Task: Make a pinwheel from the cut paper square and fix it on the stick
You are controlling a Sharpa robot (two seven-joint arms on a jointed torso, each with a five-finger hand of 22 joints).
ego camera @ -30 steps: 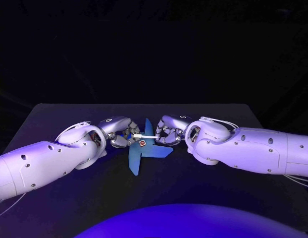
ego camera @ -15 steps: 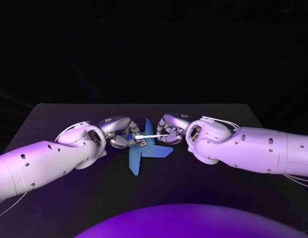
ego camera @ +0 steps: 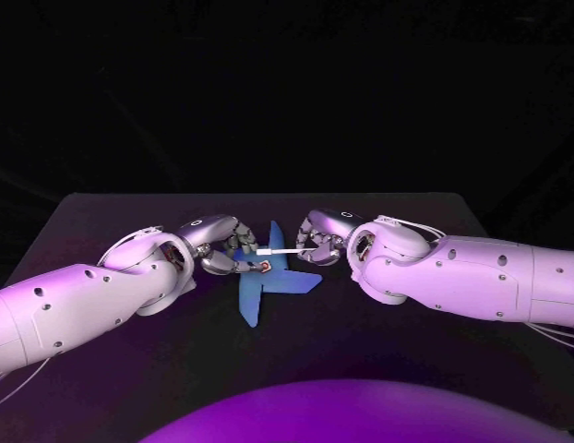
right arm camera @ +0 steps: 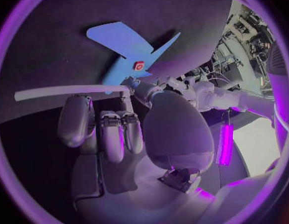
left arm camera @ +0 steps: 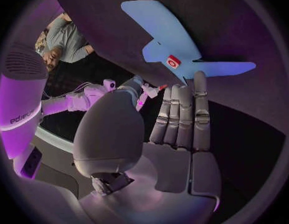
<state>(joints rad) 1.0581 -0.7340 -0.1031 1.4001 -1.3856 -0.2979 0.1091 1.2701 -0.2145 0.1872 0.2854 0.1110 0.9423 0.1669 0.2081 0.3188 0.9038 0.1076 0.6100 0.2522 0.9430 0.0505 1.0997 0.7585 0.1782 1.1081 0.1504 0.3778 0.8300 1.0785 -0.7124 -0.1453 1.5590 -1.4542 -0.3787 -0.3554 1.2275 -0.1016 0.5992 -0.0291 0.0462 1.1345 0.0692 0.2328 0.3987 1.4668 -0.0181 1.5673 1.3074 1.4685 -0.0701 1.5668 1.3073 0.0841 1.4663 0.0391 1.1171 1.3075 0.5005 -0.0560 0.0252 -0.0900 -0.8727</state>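
Dark room all round, and a black worktop (ego camera: 287, 351) where the two white arms meet in the middle. The right hand (ego camera: 320, 242) has its fingers (right arm camera: 111, 134) curled over a thin white stick (ego camera: 281, 251) and pinches it against the thumb, holding it crosswise above the worktop. The stick's free end reaches across to the left hand (ego camera: 221, 247). That hand's fingers (left arm camera: 182, 114) are bent, with the thumb opposite them across a small gap. Its fingertips are right at the stick's end, but I cannot tell whether they grip it. Just beneath the stick, between the two hands, a blue paper pinwheel with cut blades (ego camera: 263, 291) lies on the worktop, its longest blade pointing toward the robot. A small red square piece (ego camera: 266, 265) sits at its centre, close under the left hand's fingertips.
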